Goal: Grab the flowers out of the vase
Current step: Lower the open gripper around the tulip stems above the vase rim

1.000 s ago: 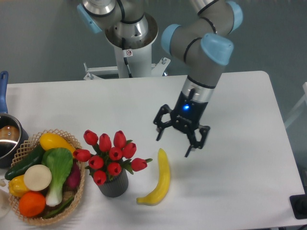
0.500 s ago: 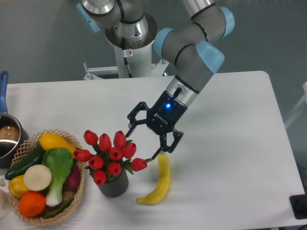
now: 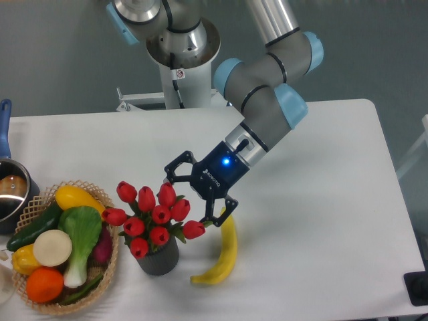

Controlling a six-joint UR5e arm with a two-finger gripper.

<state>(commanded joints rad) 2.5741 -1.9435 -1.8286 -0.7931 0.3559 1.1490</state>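
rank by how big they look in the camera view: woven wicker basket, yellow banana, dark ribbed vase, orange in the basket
1. Woven wicker basket, clearly the largest.
2. Yellow banana, long but slim.
3. Dark grey ribbed vase, partly hidden by the red tulips.
4. Round orange fruit.
The vase and the orange look close in size, so their order is unsure.

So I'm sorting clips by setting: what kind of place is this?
Probably a robot lab: an arm on a pedestal at a plain white table, with prop-like flowers, a banana and a basket of vegetables.
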